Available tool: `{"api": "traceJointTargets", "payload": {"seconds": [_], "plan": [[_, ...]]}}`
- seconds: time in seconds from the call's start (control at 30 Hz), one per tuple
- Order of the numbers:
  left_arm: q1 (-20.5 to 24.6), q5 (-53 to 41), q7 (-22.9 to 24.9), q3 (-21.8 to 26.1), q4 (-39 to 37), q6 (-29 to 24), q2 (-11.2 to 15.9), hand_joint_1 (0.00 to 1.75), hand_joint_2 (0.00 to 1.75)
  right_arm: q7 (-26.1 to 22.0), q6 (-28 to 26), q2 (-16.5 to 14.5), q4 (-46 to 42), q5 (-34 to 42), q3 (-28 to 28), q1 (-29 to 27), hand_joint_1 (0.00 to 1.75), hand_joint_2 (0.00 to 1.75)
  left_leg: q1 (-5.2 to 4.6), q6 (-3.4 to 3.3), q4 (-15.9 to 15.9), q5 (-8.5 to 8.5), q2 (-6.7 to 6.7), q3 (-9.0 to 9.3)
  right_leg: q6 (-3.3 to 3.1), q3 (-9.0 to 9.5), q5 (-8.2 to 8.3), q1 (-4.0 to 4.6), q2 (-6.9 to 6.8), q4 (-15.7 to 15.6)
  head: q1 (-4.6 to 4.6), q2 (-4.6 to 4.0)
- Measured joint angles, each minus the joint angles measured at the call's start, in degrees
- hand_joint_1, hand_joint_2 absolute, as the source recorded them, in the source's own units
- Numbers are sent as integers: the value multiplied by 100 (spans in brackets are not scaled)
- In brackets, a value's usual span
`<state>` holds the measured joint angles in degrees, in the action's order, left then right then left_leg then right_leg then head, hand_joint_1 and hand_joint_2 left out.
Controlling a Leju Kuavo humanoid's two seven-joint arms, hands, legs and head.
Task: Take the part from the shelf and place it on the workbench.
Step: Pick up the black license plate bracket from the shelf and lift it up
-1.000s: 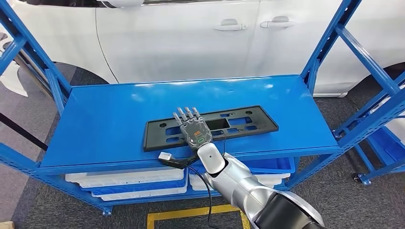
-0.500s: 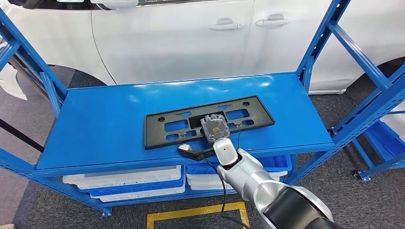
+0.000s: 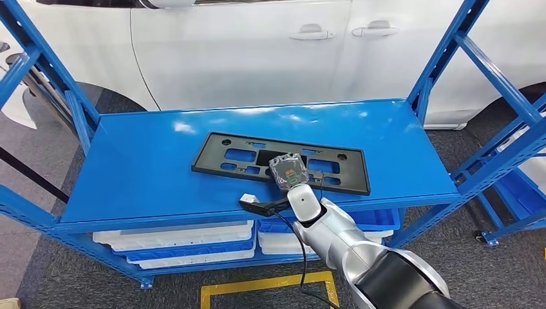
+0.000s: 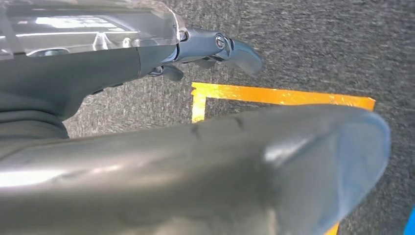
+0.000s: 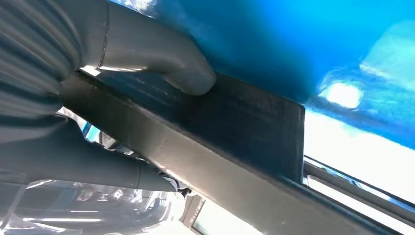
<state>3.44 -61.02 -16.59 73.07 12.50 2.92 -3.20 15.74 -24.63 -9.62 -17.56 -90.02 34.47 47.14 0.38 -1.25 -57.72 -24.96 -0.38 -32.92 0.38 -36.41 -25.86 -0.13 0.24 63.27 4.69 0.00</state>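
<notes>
The part is a long black plastic frame plate (image 3: 244, 156) with cut-out slots, lying askew on the blue shelf top (image 3: 148, 167). My right hand (image 3: 288, 172) grips its near long edge around the middle. In the right wrist view the thick thumb (image 5: 161, 61) presses one face of the plate (image 5: 235, 122) while the fingers curl around the other side. The plate's edge sits slightly off the blue surface there. My left hand (image 4: 147, 147) hangs over the grey floor, holding nothing, its fingers (image 4: 215, 46) stretched out.
A white car (image 3: 257, 45) stands close behind the shelf. Blue uprights (image 3: 444, 51) frame both ends of the shelf. White and blue bins (image 3: 180, 241) fill the level below. Another blue rack (image 3: 521, 187) stands at the right. Yellow floor tape (image 3: 270, 286) runs before the shelf.
My right hand went from lying flat with fingers stretched over the plate to gripping its near edge. The plate has turned, its left end swinging back and its right end coming forward.
</notes>
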Motion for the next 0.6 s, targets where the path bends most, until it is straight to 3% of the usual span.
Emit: {"api": "traceJointTargets", "payload": {"seconds": [0.07,0.2,0.3,0.33,0.37,0.4,0.43,0.5,0.57,0.6], "plan": [[1,0,-37,-1,0,1,-7,0,175,-23,-9,-1,-1,-2,-18,18,175,175,-16,49,-9,-7,-2,-17,-61,205,118,35,-12,-462,0,0],[1,-4,-33,1,1,-91,-1,0,175,-174,-143,-14,-5,50,-85,27,175,175,-8,167,-115,-103,4,-63,-143,251,142,-1,-23,-593,1,0],[6,-15,0,1,1,-123,3,0,175,-423,-302,-69,-10,217,-248,23,175,175,26,241,-1075,-615,7,-505,-190,260,154,-15,-34,-623,2,0],[6,-18,5,1,1,-126,3,0,175,-469,-328,-83,-10,247,-296,18,175,175,37,262,-1433,-743,7,-679,-193,258,152,-12,-34,-620,1,0],[5,-18,6,2,1,-127,4,0,175,-496,-337,-93,-10,260,-330,13,175,175,44,279,-1621,-765,7,-777,-193,258,148,-11,-34,-615,1,0],[5,-18,7,2,1,-128,6,0,175,-510,-340,-101,-10,266,-360,9,175,175,53,291,-1601,-677,8,-777,-189,260,142,-14,-33,-608,1,0],[5,-18,7,2,1,-129,10,0,175,-519,-340,-106,-11,268,-385,6,175,175,63,298,-1348,-492,9,-667,-180,264,133,-17,-32,-596,2,0],[11,-20,10,2,1,-130,14,0,175,-591,-393,-120,-22,323,-436,10,175,175,76,290,-545,-117,15,-298,-138,260,100,-11,-26,-555,2,0],[18,-23,4,2,1,-113,15,0,175,-1060,-644,-140,-76,707,-549,8,175,175,64,236,-95,4,14,-104,-82,227,84,9,-18,-515,1,0],[17,-24,-10,2,1,-94,15,0,175,-1561,-799,-158,-151,1122,-656,-8,175,175,50,203,-71,-19,10,-101,-56,211,88,18,-14,-509,1,0]]}}
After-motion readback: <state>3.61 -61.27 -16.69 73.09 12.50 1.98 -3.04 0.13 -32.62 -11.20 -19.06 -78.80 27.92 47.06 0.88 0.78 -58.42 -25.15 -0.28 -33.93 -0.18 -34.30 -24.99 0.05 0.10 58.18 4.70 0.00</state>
